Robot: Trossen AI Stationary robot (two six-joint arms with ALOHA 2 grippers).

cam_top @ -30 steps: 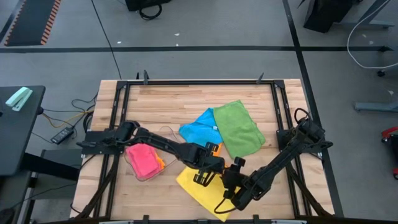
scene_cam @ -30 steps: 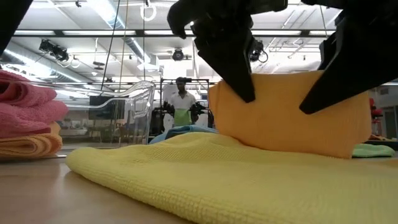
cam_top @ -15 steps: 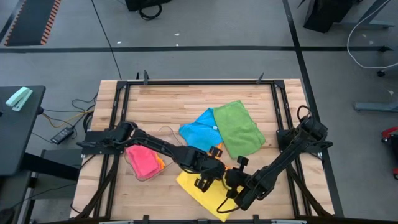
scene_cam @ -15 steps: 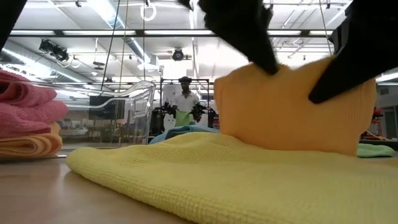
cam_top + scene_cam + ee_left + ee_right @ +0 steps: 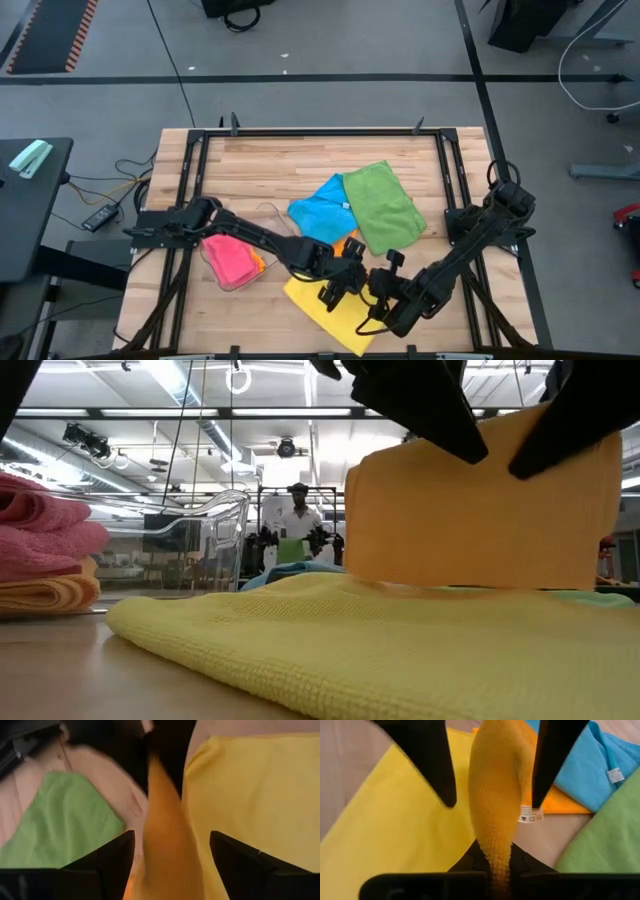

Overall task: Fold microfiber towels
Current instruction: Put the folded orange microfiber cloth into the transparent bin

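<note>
The orange towel hangs lifted above the yellow towel at the worktop's front centre. The right end effector is clamped on its edge. The left end effector stands wide, its fingers straddling the orange fold.

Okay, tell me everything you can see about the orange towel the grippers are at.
The orange towel is a soft, finely textured cloth hanging in a folded sheet, its lower edge meeting the yellow towel spread on the table. The right gripper is shut on its upper edge; the left gripper straddles it, fingers open. A small white tag shows on one side.
</note>
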